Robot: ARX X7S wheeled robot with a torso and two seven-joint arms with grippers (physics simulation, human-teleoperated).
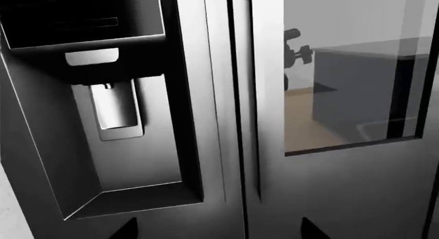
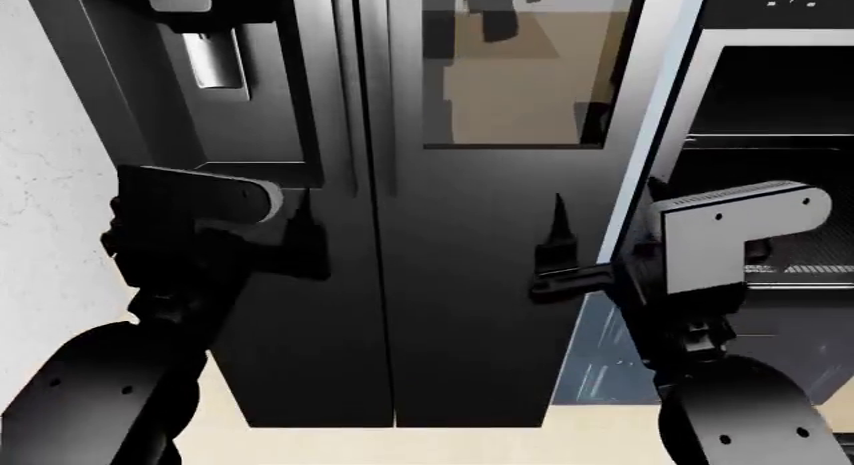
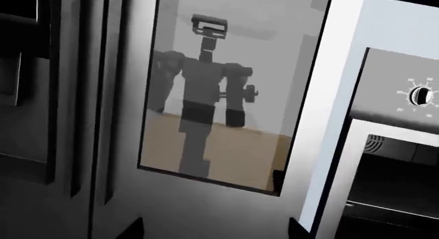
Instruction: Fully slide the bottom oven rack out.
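Note:
The black oven (image 2: 747, 35) stands at the right in the head view, its dark cavity open. A strip of the silver-grey bottom oven rack (image 2: 807, 253) shows low inside the cavity, mostly hidden behind my right wrist. A thin straight bar (image 2: 767, 140) of another rack runs higher up. My right gripper (image 2: 550, 250) is open and empty in front of the fridge, left of the oven. My left gripper (image 2: 304, 230) is open and empty farther left. The right wrist view shows the oven's dial (image 3: 420, 95) and cavity (image 3: 398, 182); that gripper (image 3: 216, 230) faces the fridge door.
A tall black fridge (image 2: 400, 285) fills the middle, with a water dispenser (image 1: 113, 105) that my left gripper (image 1: 218, 230) faces. A reflective door panel (image 3: 226, 95) mirrors the robot. The oven's glass door (image 2: 601, 370) hangs open low at the right. A white wall (image 2: 54, 185) stands at the left.

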